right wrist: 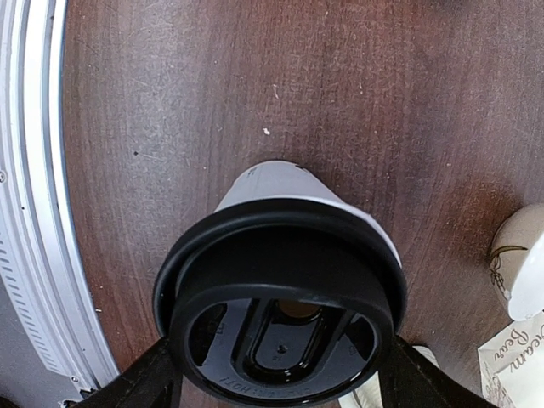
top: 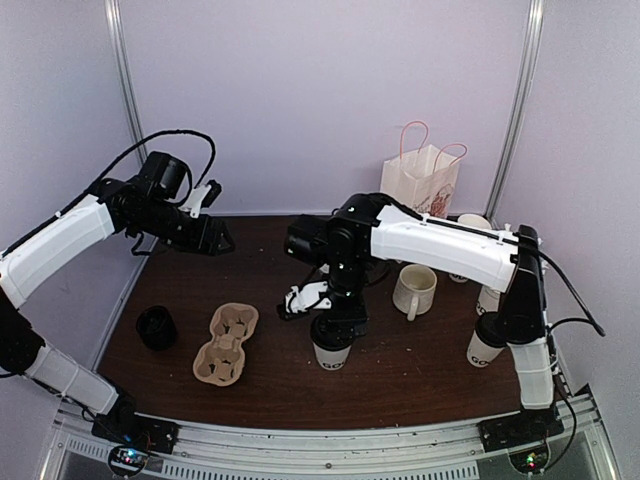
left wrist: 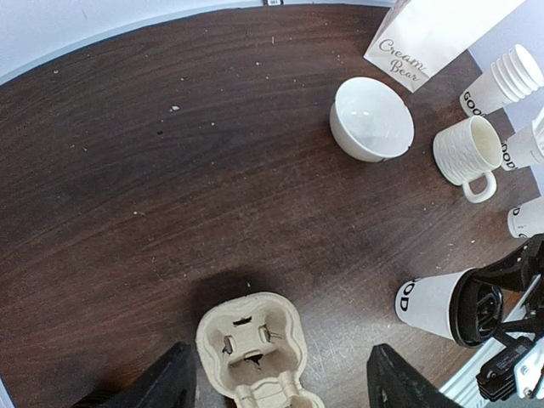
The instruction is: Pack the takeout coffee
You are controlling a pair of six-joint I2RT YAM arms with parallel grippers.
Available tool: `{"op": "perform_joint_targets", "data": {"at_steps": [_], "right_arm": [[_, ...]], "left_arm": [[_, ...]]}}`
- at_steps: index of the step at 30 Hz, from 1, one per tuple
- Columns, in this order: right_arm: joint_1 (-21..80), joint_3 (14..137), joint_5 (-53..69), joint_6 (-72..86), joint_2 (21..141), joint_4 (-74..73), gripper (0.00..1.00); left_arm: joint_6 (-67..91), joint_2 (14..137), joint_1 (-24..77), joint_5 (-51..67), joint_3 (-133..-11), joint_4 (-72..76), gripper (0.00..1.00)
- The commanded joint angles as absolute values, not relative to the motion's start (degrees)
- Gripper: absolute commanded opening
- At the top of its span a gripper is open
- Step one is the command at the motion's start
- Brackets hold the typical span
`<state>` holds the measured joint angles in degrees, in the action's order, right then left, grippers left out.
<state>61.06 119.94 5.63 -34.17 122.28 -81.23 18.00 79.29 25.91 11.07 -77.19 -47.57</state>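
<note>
One takeout coffee cup (top: 332, 350), white with black lettering and a black lid, stands near the table's front centre. My right gripper (top: 335, 322) comes down over it. In the right wrist view its fingers (right wrist: 149, 378) sit open on either side of the lid (right wrist: 280, 289). It also shows in the left wrist view (left wrist: 433, 303). A second lidded cup (top: 485, 341) stands at the right beside the right arm. My left gripper (top: 212, 236) is open and empty, held high at the back left, with its view looking down on a cardboard cup carrier (left wrist: 251, 344).
The carrier (top: 227, 343) lies left of the centre cup, with a black round object (top: 156, 327) further left. A white mug (top: 413, 290), a white bowl (left wrist: 371, 119), stacked lidless cups (left wrist: 510, 78) and a paper bag (top: 420, 180) stand at the back right.
</note>
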Motion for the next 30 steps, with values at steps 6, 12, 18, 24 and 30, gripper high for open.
{"op": "perform_joint_targets", "data": {"at_steps": [6, 12, 18, 24, 30], "right_arm": [[61.6, 122.2, 2.9, -32.9, 123.4, -81.0, 0.82], [61.6, 122.2, 2.1, -32.8, 123.4, -80.8, 0.83], [61.6, 121.5, 1.0, -33.1, 121.9, -80.7, 0.84], [61.4, 120.0, 5.6, -35.0, 116.3, -82.2, 0.90], [60.8, 117.0, 12.0, -35.5, 111.6, -84.8, 0.96]], "left_arm": [[17.7, 78.3, 25.5, 12.1, -76.1, -44.7, 0.72], [17.8, 78.4, 25.5, 12.6, -76.0, -44.7, 0.72], [18.4, 78.5, 25.5, 14.0, -75.2, -44.4, 0.72], [20.3, 77.5, 25.6, 22.1, -72.6, -41.7, 0.72], [25.8, 78.3, 28.0, 29.1, -68.4, -35.9, 0.72]]}}
